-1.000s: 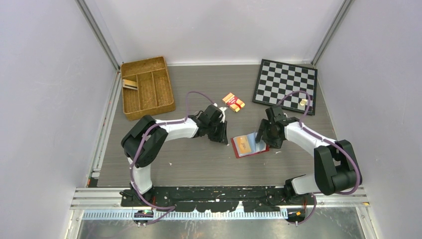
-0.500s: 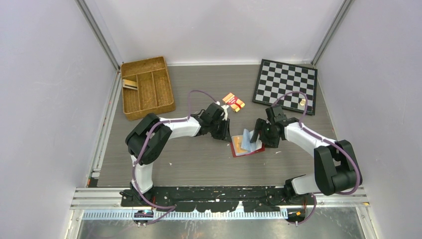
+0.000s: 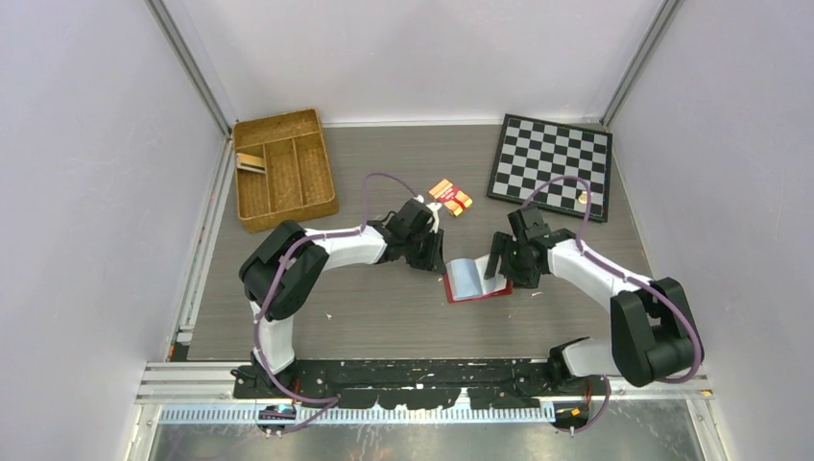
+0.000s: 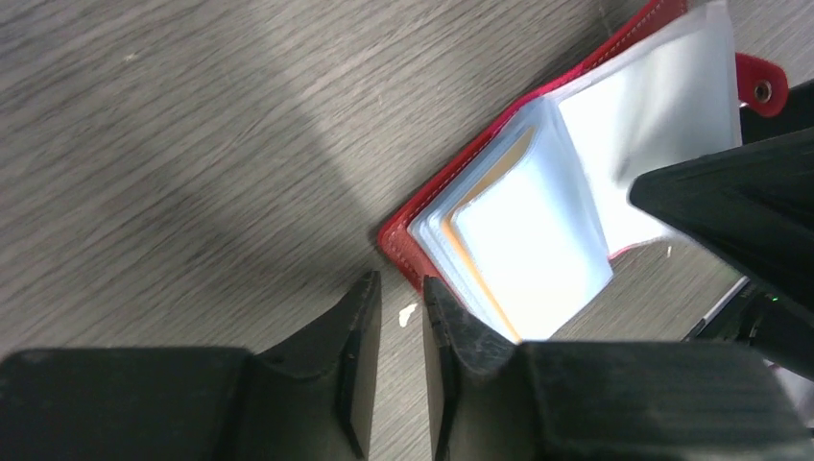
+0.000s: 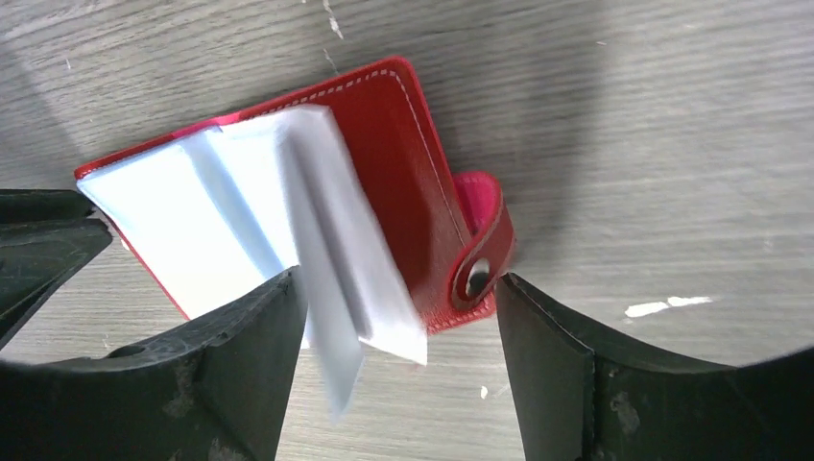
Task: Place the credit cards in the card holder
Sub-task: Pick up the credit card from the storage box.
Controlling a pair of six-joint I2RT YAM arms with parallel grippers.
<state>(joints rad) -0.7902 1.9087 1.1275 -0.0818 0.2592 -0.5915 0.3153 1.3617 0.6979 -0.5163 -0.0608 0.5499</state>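
- Left gripper [image 4: 401,322]: jaws nearly together, only a narrow slit between them and nothing in it. The tips stood over bare table [image 3: 384,312], just beside the holder's red corner.
- Right gripper [image 5: 398,327]: jaws spread wide, straddling the holder's lower edge and clamping nothing. One finger lay against the fanned sleeves; the other stood just clear of the snap tab [image 5: 480,261].
- Card holder [image 3: 470,280]: lay open mid-table, red cover down, between the two grippers.
- Sleeves [image 4: 533,235]: clear, bluish, fanned upward; partly blurred in the right wrist view.
- Credit card [image 4: 509,154]: an orange edge showing inside one sleeve.
- Open room: bare wood-grain below and left of the holder in the top view.
- Banded pack [image 3: 450,197]: up and left of the holder, apart.
- Wicker tray [image 3: 285,171]: upper left, well apart.
- Checkerboard [image 3: 550,165]: upper right, well apart.
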